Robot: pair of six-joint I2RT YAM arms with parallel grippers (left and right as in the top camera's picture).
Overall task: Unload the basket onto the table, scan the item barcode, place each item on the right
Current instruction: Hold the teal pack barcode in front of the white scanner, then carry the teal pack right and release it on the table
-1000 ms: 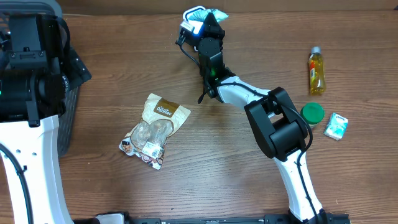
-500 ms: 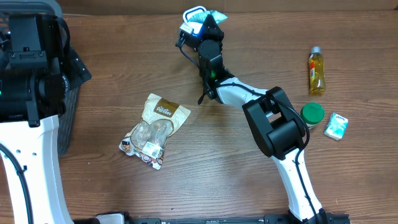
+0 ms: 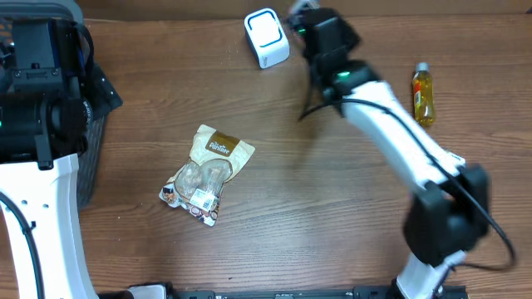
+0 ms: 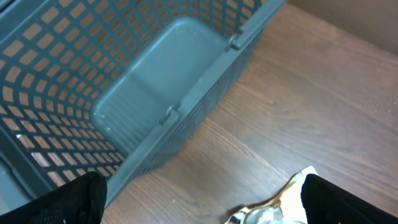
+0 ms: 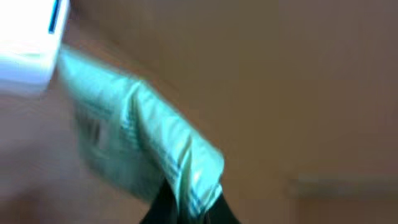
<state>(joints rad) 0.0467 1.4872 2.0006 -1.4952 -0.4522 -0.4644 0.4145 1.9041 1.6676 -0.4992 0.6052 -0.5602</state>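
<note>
The scanner (image 3: 266,37) is sitting at the far edge of the table (image 3: 291,216). The right gripper (image 5: 189,210) is hanging just to its right, pinching a packet (image 5: 137,137) that is reaching toward the scanner's side. The bag (image 3: 208,174) is lying flat near the table's middle, well in front of the scanner, and the bottle (image 3: 423,94) is lying far off to the right. The basket (image 4: 155,106) is standing at the left edge, with the left gripper (image 4: 202,208) hanging spread near its wall, on the side facing the bag.

Left hand (image 4: 202,205) spread wide at the left edge — right arm (image 3: 391,141) stretched far forward, right hand (image 5: 186,210) clamped on a green packet (image 5: 140,137).
</note>
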